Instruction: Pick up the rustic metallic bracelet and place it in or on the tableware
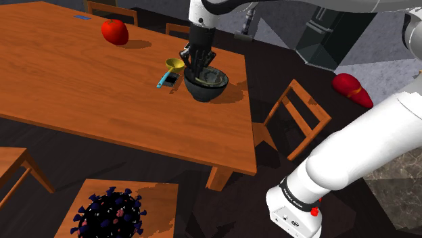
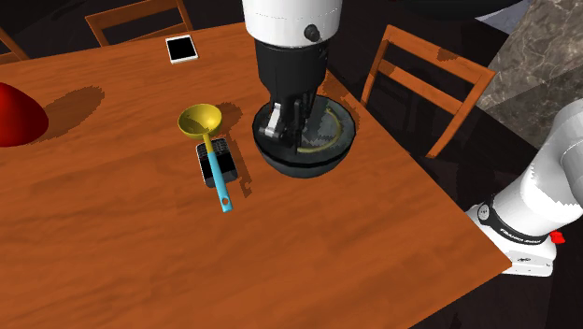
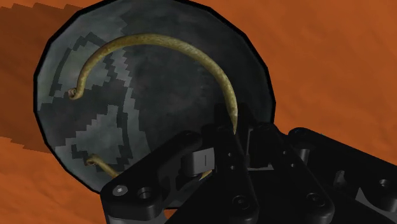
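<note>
A dark grey bowl (image 1: 203,95) (image 2: 309,164) (image 3: 167,84) stands on the wooden table (image 1: 61,81) near its edge toward the stand. Inside it lies a thin, dull gold open-ended bracelet (image 3: 167,41) (image 2: 327,141), curving around the bowl's inside. My black gripper (image 1: 199,69) (image 2: 288,135) (image 3: 235,136) reaches down into the bowl. Its fingers stand close together and clasp the bracelet wire between them, away from its ends. The bracelet's two ends curl free near the bowl's wall.
A yellow scoop with a blue handle (image 1: 172,65) (image 2: 201,121) and a small black block (image 2: 213,161) lie beside the bowl. A red apple (image 1: 115,31) sits farther off. Wooden chairs (image 1: 295,111) (image 2: 425,75) flank the table, and a spiky dark ball (image 1: 111,213) rests on a stool.
</note>
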Robot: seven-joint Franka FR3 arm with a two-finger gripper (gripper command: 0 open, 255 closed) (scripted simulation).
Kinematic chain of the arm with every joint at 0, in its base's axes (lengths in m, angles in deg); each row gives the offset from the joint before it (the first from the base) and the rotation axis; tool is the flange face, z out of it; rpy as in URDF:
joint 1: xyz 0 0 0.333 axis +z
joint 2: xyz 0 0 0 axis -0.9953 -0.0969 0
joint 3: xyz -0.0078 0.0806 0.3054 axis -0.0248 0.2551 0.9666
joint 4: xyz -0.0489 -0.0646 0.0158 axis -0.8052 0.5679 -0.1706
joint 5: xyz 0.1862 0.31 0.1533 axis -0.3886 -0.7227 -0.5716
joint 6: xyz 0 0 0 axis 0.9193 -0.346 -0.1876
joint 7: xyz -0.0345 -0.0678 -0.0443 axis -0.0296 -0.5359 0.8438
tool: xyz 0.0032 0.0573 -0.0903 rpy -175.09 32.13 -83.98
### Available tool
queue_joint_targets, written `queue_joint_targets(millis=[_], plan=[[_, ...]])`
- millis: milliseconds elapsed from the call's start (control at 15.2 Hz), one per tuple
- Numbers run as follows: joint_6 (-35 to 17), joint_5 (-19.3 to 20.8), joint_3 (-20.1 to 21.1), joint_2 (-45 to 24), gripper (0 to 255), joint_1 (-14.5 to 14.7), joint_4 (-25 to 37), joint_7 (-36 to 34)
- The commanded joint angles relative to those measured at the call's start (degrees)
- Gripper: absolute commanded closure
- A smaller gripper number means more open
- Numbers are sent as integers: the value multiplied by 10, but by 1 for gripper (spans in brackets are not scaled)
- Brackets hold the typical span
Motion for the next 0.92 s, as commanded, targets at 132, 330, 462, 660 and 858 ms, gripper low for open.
queue_joint_targets(millis=[132,330,462,660,858], plan=[[-1,0,0,0,255,0,-1,0],[-1,0,0,0,0,0,-1,0],[-1,0,0,0,0,0,-1,0],[-1,0,0,0,0,0,-1,0],[57,0,-2,2,0,-1,55,0]])
